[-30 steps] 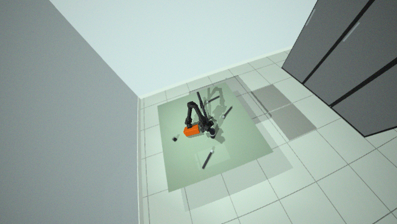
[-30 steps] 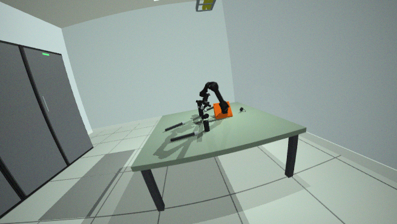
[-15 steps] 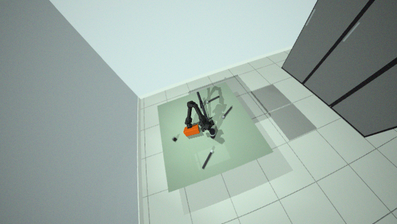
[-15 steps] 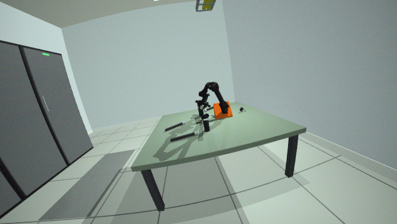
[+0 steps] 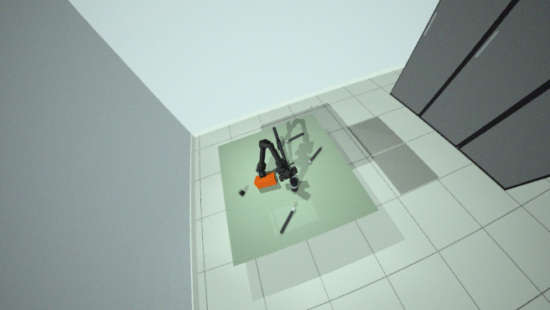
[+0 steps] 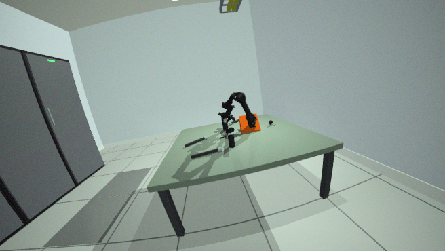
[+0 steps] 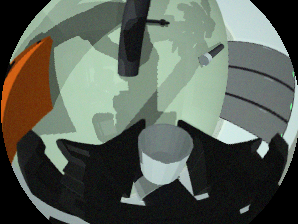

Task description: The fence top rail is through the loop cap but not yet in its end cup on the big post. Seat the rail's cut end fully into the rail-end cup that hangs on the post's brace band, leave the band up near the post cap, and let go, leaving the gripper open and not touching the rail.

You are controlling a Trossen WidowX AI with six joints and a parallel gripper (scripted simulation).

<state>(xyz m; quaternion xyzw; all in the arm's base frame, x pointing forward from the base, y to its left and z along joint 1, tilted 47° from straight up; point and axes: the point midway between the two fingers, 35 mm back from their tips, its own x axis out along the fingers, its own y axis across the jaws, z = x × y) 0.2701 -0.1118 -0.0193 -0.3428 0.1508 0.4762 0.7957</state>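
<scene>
My gripper hangs low over the green table, just in front of the arm's orange base. In the wrist view it is shut on a hollow pale grey cup, the rail-end cup. The short, thick, dark big post stands right beside and below the gripper. A thin dark post rises behind the arm. The brace band is too small to make out. A dark bar lies ahead in the wrist view.
Spare dark rods with pale tips lie on the table: one at the front, one to the right, and one at the back. A small black part lies beyond the base. Grey cabinets stand off the table.
</scene>
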